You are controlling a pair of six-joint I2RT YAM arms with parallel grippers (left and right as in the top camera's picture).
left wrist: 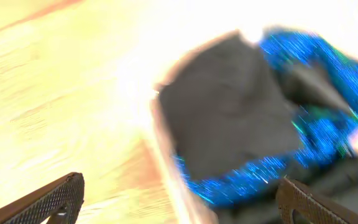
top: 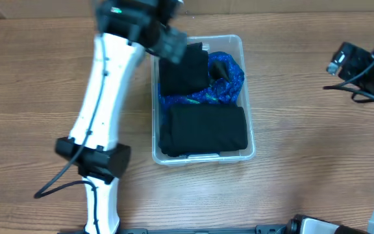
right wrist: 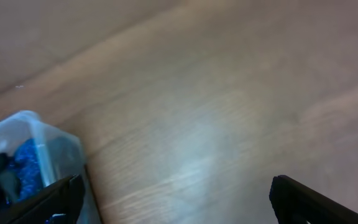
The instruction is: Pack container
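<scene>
Glittery blue fabric (top: 234, 81) lies between two folded black cloths (top: 203, 130), wooden table (top: 304, 130) beneath.

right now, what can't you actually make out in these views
Container base: overhead, covered by black folded cloths and blue glittery fabric.
Left fingers: overhead, blurred by motion.
Container's near rim: left wrist view, blurred, washed out by glare.
Right arm: overhead, cut by the right edge.

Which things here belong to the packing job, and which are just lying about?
Job: container, lower black cloth, upper black cloth, blue sparkly fabric, left gripper, open above it.
Idle: right gripper, wooden table.
</scene>
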